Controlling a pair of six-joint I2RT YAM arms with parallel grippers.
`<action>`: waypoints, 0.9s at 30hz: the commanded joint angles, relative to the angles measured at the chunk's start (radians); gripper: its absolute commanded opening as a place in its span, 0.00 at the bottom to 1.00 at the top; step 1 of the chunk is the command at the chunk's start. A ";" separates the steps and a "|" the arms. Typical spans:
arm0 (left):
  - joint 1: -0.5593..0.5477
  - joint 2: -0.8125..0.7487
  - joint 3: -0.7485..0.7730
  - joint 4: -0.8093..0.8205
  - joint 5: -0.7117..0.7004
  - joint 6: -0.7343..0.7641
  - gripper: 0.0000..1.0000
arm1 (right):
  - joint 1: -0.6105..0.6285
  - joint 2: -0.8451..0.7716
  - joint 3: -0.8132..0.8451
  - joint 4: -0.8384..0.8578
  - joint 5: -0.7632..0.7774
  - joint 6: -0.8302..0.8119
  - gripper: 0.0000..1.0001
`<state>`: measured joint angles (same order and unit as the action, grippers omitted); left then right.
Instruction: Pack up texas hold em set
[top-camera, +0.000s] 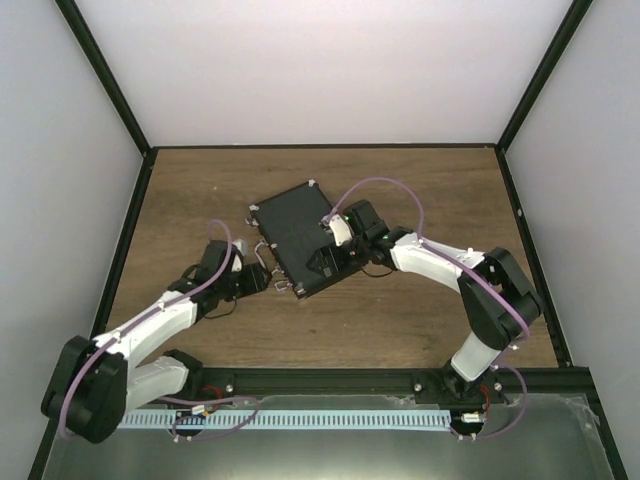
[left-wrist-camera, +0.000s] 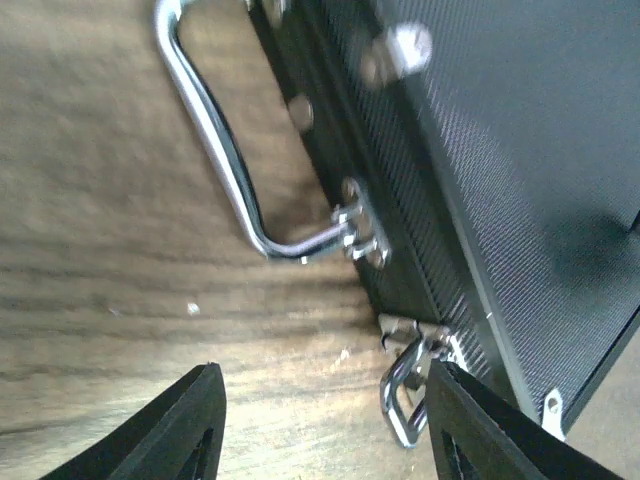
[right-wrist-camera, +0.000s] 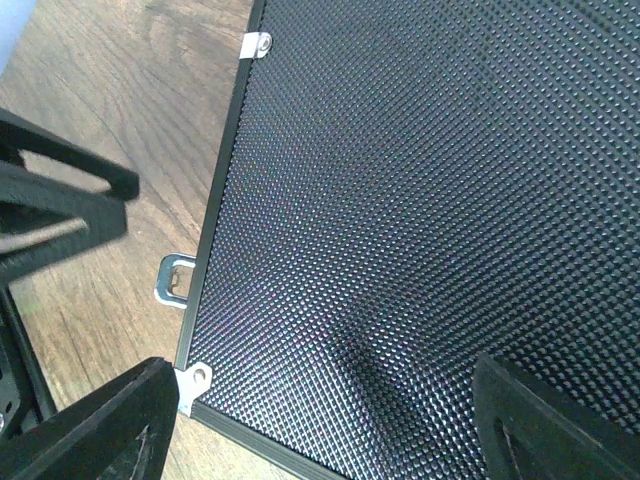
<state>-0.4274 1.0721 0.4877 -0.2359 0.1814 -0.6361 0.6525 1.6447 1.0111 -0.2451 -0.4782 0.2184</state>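
The texas hold em set's black textured case (top-camera: 298, 232) lies flat and closed on the wooden table, its silver handle (left-wrist-camera: 214, 150) facing my left arm. My left gripper (top-camera: 262, 279) sits low at that side, open, with bare wood between its fingers. A flipped-out silver latch loop (left-wrist-camera: 404, 396) hangs right beside the right finger (left-wrist-camera: 470, 420), and I cannot tell if they touch. My right gripper (top-camera: 327, 261) hovers over the lid (right-wrist-camera: 420, 190) near its front corner, open wide, holding nothing. The same latch loop (right-wrist-camera: 174, 279) sticks out from the case edge.
Black frame posts and white walls enclose the table (top-camera: 420, 310). A metal rail (top-camera: 330, 382) with the arm bases runs along the near edge. A second latch (left-wrist-camera: 398, 48) shows further along the case side. Dark parts of the other arm (right-wrist-camera: 60, 195) stand left of the case.
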 joint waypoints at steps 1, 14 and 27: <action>-0.010 0.068 -0.022 0.155 0.158 -0.087 0.57 | 0.012 -0.017 -0.006 0.013 0.051 0.015 0.82; -0.042 0.169 -0.052 0.214 0.162 -0.072 0.41 | 0.015 -0.004 -0.016 0.012 0.079 0.017 0.82; -0.072 0.250 -0.076 0.269 0.149 -0.072 0.26 | 0.015 0.007 -0.019 0.029 0.077 0.029 0.82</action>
<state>-0.4854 1.2846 0.4179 -0.0101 0.3237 -0.7094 0.6590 1.6447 1.0050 -0.2207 -0.4187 0.2428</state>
